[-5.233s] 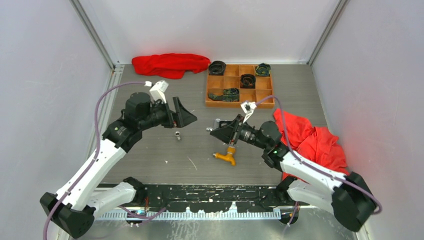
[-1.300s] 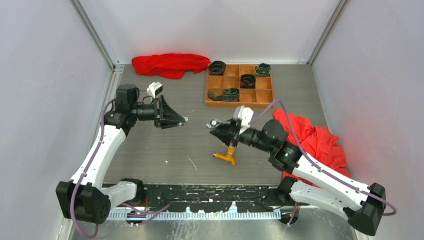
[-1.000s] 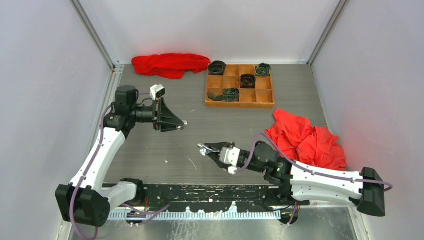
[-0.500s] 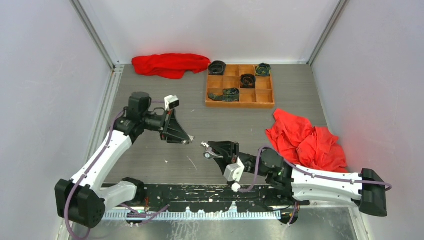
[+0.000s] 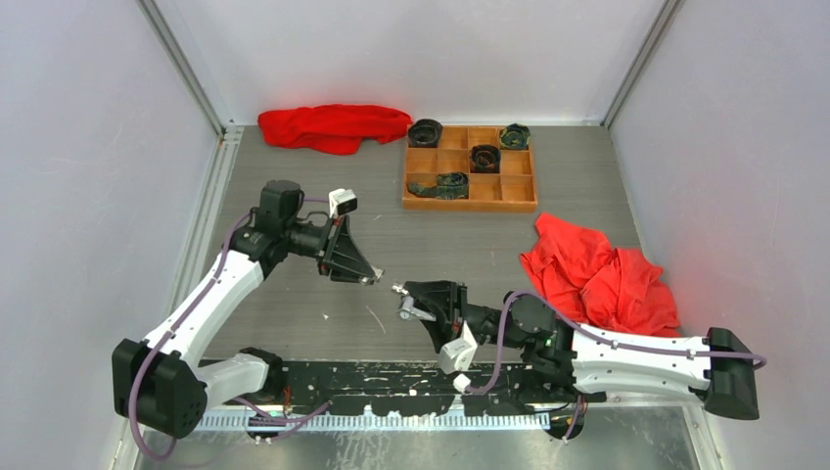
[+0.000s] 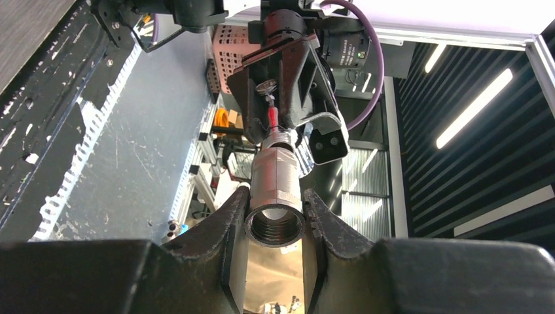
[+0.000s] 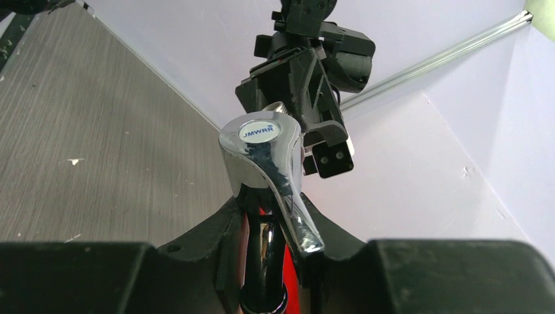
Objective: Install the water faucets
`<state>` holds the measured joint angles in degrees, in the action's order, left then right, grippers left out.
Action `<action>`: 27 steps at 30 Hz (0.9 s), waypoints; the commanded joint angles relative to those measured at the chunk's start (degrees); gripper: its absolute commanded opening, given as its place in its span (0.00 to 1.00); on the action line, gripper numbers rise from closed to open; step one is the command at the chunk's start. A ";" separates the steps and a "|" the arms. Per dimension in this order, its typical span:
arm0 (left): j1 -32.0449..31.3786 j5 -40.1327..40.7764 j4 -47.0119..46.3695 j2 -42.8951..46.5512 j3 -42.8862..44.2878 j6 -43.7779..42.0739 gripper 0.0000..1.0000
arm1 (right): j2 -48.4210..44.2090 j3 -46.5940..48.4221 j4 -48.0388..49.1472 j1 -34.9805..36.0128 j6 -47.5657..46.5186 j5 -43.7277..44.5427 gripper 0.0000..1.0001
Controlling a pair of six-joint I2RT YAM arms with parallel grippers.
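Note:
My right gripper is shut on the shiny silver water faucet. The faucet's threaded end points toward the left arm. My left gripper is shut on a short grey metal threaded sleeve, which sticks out past its fingertips. The two held parts face each other end to end above the table's near middle. In the top view a small gap separates them. The orange-yellow faucet is hidden from every view.
A wooden compartment tray with dark rolled items stands at the back right. One red cloth lies at the back left and another at the right. The black base rail runs along the near edge.
The right arm swung down toward the near edge with the silver faucet. The left gripper moved right and nearer with the sleeve, so both tips now almost meet.

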<state>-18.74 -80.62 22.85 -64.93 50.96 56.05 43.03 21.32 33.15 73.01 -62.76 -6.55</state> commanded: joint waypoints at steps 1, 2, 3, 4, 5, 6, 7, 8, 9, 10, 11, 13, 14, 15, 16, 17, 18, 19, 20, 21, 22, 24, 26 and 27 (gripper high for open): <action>-0.24 -3.49 -2.17 0.57 1.94 -1.10 0.00 | 0.59 2.01 5.33 0.40 -4.38 -1.08 0.00; -0.29 -3.45 -2.19 0.31 1.99 -1.24 0.00 | 0.96 2.05 5.87 0.44 -4.32 -1.30 0.00; -0.32 -3.41 -2.20 0.00 1.96 -1.35 0.00 | 1.39 2.13 6.51 0.46 -4.31 -1.43 0.00; -0.47 -3.29 -2.19 -0.44 1.95 -1.42 0.00 | 1.85 2.21 6.98 0.46 -4.30 -1.53 0.00; -0.64 -3.19 -2.15 -0.71 2.07 -1.54 0.00 | 2.29 2.34 7.23 0.46 -4.16 -1.54 0.00; -0.74 -3.15 -2.19 -0.95 2.16 -1.72 0.00 | 2.68 2.47 7.51 0.46 -4.13 -1.54 0.00; -0.92 -3.15 -2.19 -1.13 2.32 -1.87 0.00 | 3.10 2.56 7.97 0.41 -4.13 -1.62 0.00; -1.06 -3.13 -2.20 -1.28 2.53 -1.83 0.00 | 3.60 2.63 8.37 0.46 -3.92 -1.63 0.00; -1.30 -3.06 -2.19 -1.38 2.78 -1.90 0.00 | 4.00 2.74 8.76 0.45 -3.94 -1.63 0.00; -1.58 -3.05 -2.20 -1.42 2.94 -1.91 0.00 | 4.38 2.88 9.04 0.45 -3.95 -1.51 0.00; -1.75 -3.05 -2.17 -1.51 3.11 -1.91 0.00 | 4.80 2.97 9.58 0.46 -3.97 -1.46 0.00; -2.00 -2.73 -2.17 -1.62 3.41 -1.99 0.00 | 5.64 3.42 10.04 0.46 -4.10 -1.19 0.00; -2.11 -2.44 -2.17 -1.53 3.52 -1.98 0.00 | 5.98 3.58 10.22 0.44 -4.20 -1.11 0.00; -2.16 -2.40 -2.19 -1.40 3.59 -1.96 0.00 | 6.34 3.57 10.60 0.46 -4.23 -0.91 0.00; -2.17 -2.48 -2.20 -1.31 3.48 -1.99 0.00 | 6.63 3.40 11.39 0.42 -4.25 -0.62 0.00; -2.22 -2.56 -2.18 -1.20 3.31 -2.00 0.00 | 6.71 3.07 12.20 0.46 -4.17 -0.24 0.00; -2.23 -2.61 -2.14 -1.11 3.08 -2.05 0.00 | 6.74 2.84 12.81 0.42 -4.06 0.02 0.00; -2.26 -2.71 -2.19 -1.08 2.95 -1.98 0.00 | 6.70 2.71 13.09 0.46 -3.96 0.42 0.00; -2.31 -2.63 -2.11 -0.97 2.82 -1.99 0.00 | 6.72 2.56 13.21 0.46 -3.97 0.74 0.00; -2.30 -2.57 -2.11 -0.85 2.73 -1.92 0.00 | 6.49 2.48 13.36 0.46 -3.88 0.82 0.00; -2.31 -2.53 -2.11 -0.76 2.62 -1.93 0.00 | 6.42 2.39 13.47 0.42 -3.66 0.91 0.00; -2.42 -2.53 -2.08 -0.81 2.57 -1.83 0.00 | 6.30 2.38 13.50 0.46 -3.59 1.14 0.00; -2.75 -2.43 -2.06 -0.92 2.65 -1.83 0.00 | 6.36 2.41 13.28 0.46 -3.65 1.46 0.00; -2.86 -2.30 -2.08 -0.95 2.73 -1.84 0.00 | 6.43 2.27 13.22 0.46 -3.74 1.67 0.00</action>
<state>-21.02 -81.06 22.61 -66.87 51.81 54.83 50.28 21.43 40.42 73.19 -65.30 -6.07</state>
